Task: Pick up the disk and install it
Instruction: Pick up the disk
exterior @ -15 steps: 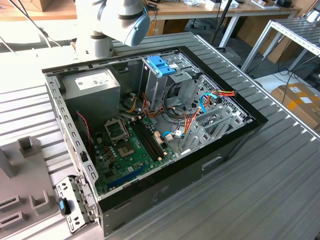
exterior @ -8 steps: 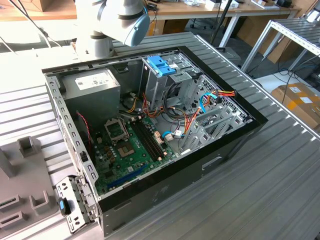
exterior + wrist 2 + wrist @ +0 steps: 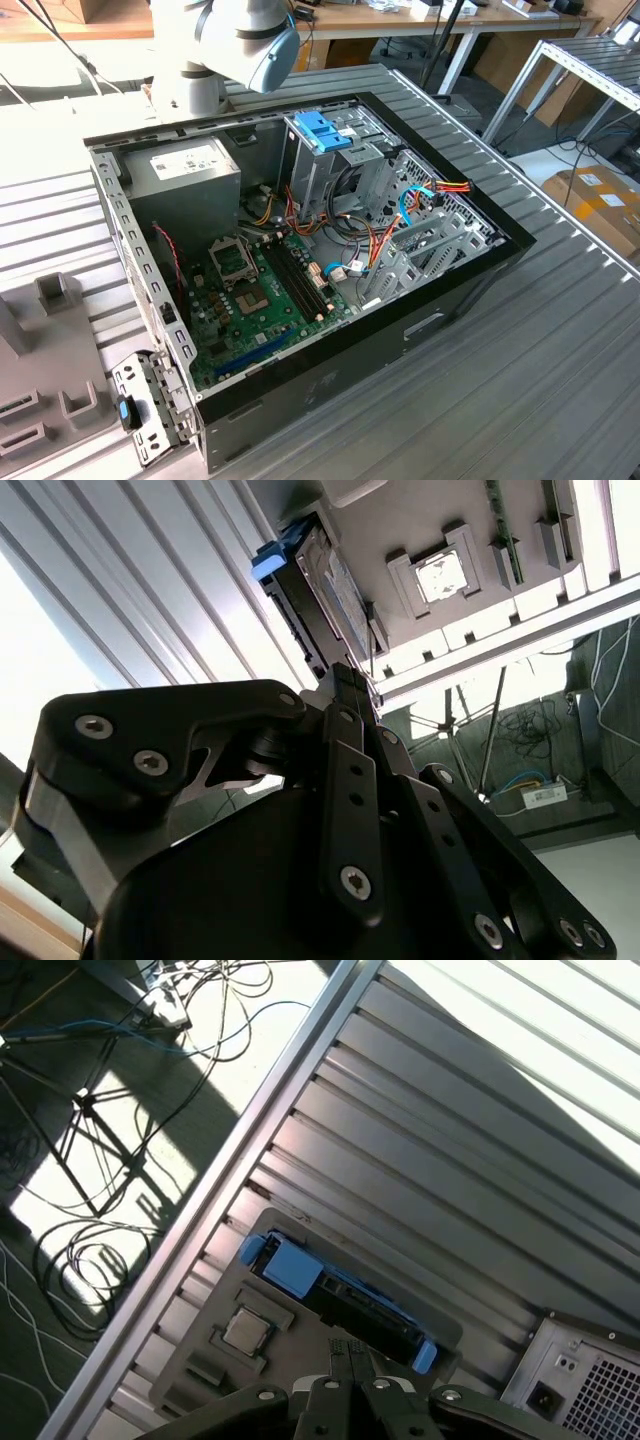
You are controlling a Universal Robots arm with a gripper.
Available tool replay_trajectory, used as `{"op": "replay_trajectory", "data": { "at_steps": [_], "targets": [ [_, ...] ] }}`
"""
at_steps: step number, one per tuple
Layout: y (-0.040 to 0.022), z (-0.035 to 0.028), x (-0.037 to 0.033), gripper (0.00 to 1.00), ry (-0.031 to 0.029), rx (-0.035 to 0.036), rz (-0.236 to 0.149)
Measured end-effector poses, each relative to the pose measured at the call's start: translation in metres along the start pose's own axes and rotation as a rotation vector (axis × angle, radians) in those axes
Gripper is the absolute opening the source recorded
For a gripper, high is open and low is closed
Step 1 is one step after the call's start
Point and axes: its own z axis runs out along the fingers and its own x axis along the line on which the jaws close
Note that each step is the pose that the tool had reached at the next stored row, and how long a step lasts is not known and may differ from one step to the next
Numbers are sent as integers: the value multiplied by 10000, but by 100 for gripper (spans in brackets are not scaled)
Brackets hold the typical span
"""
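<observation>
The fingers [image 3: 340, 1362] are lying closed against each other in both wrist views, with nothing between them. Their tips [image 3: 345, 680] are hanging just beside the disk [image 3: 350, 1305] and seem apart from it, though I cannot tell for sure.

The disk [image 3: 315, 600] is standing on edge in a slot of a grey tray [image 3: 300, 1345], not yet picked up. Its dark body is running between light-blue rails, with a broad blue block at one end and a smaller blue tab at the other. A square chip [image 3: 246, 1330] is sitting in a pocket of the same tray [image 3: 400, 520], near the disk; the second wrist view is showing it too [image 3: 440, 576]. The tray is resting on the ribbed metal surface [image 3: 450, 1130], close to its edge, and a rear corner of the case [image 3: 585, 1380] is lying nearby. Cables [image 3: 90, 1250] are trailing across the floor past the edge.

In the exterior view the open case [image 3: 420, 330] is lying on the surface [image 3: 520, 340] at the centre. The arm [image 3: 240, 35] is reaching in at 12 o'clock. Inside the case, a blue handle [image 3: 325, 132] on a metal cage is standing at 12 o'clock, the power supply [image 3: 185, 170] is sitting at 10 o'clock, and the green board [image 3: 260, 300] is lying toward 7 o'clock. A grey block [image 3: 50, 350] is resting on the surface at 8 o'clock, beside the case.
</observation>
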Motion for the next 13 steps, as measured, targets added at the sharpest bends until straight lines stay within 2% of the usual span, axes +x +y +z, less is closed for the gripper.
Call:
{"op": "replay_trajectory", "data": {
  "at_steps": [13],
  "targets": [
    [0,0,0,11,13,-7,-236]
  ]
}}
